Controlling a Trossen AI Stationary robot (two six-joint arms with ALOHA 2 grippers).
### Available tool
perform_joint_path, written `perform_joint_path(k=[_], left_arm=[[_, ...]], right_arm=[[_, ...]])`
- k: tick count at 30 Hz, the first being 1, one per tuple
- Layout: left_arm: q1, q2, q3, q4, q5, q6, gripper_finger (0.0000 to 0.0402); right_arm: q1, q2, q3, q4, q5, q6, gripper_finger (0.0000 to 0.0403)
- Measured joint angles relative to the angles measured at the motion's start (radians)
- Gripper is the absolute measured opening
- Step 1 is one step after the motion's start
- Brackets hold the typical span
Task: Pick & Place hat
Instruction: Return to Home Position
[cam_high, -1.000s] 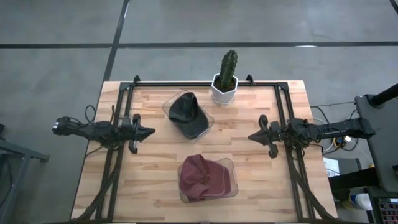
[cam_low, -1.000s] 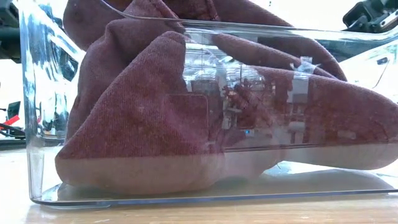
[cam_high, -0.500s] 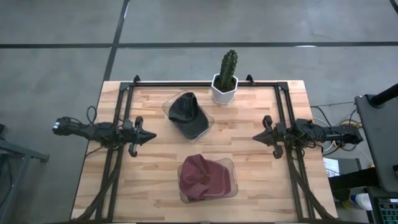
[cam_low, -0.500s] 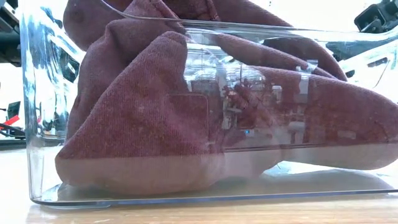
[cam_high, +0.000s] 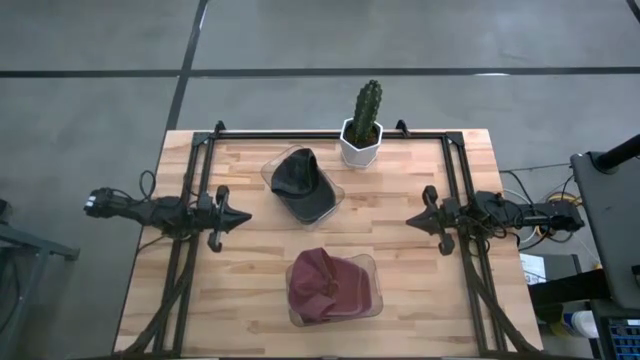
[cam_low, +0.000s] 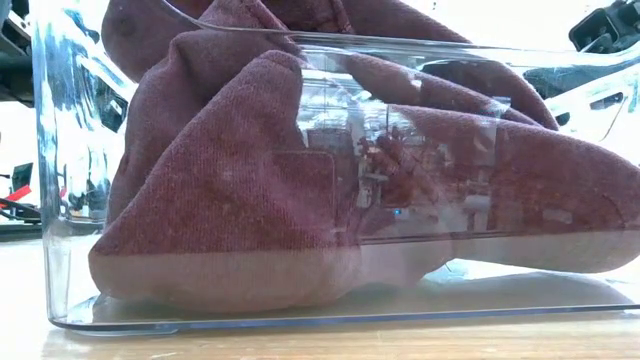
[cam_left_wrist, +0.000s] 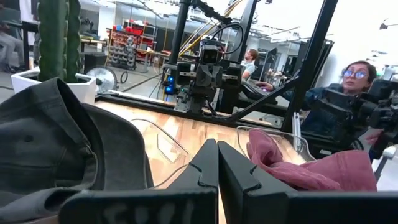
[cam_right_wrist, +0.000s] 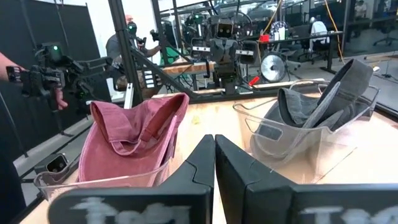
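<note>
We see both arms lying low and level at the table's (cam_high: 250, 290) left and right sides, pointing inward toward each other. The left gripper (cam_high: 240, 214) has its fingers pressed together on nothing, and so does the right gripper (cam_high: 412, 221). Between them, well apart from both, the black cap (cam_high: 300, 180) lies in the far bin (cam_high: 337, 195) and the red cap (cam_high: 325, 285) in the near bin (cam_high: 377, 290). A potted cactus (cam_high: 365, 105) stands at the far edge.
</note>
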Motion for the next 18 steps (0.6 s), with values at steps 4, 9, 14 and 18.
perform_joint_path(k=[4,9,14,18], left_arm=[[0.0,0.001,0.0,0.0,-0.001,0.005,0.0],[0.0,0.001,0.001,0.0,-0.002,0.005,0.0],[0.0,0.001,0.002,-0.001,-0.003,0.005,0.0],[0.0,0.001,0.002,-0.001,-0.004,0.005,0.0]], right_arm=[[0.0,0.017,0.0,0.0,0.0,0.0,0.0009],[0.0,0.032,0.0,0.0,0.0,0.0,0.0009],[0.0,0.038,0.0,0.0,0.0,0.0,0.0009],[0.0,0.038,0.0,0.0,0.0,0.0,0.0009]])
